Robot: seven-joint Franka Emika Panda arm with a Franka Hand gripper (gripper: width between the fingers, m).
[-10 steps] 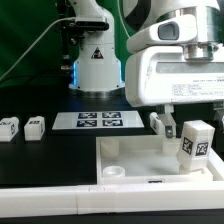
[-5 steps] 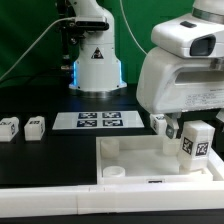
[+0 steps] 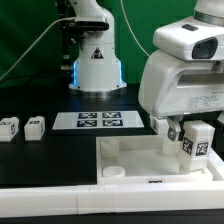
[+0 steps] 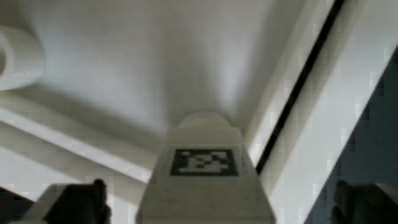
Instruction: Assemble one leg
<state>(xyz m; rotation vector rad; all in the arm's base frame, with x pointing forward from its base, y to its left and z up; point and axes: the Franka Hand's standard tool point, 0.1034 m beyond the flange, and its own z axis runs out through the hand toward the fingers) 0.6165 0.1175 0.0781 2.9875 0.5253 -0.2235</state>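
Jaws stand apart on my wrist feed: the gripper (image 4: 210, 208) straddles the leg (image 4: 208, 165), and I see a strip of the white tray (image 4: 160, 60) between the block and the dark finger (image 4: 84, 200) on one side. On the other side a dark shape sits at the frame's corner, also clear of the block, though I cannot say for sure that it is the second finger. I read the tool as open around the leg, with nothing in its grip.

In the exterior view the leg (image 3: 197, 145) stands upright at the near corner of the tray (image 3: 135, 152), on the exterior view's right, its tagged face turned toward the camera. The gripper (image 3: 186, 132) hangs over it, one dark finger (image 3: 170, 129) just beside the block with a small gap between them. I cannot tell whether the leg's foot sits in a socket, because the tray's contents there are too small to read.

A second leg (image 3: 9, 126) and a third leg (image 3: 35, 125) lie side by side on the black table (image 3: 60, 150), well apart from the tray, at the exterior view's left. The marker board (image 3: 100, 121) lies flat in front of the arm's white base (image 3: 97, 65). A round corner socket (image 3: 115, 172) shows at the tray's near side.
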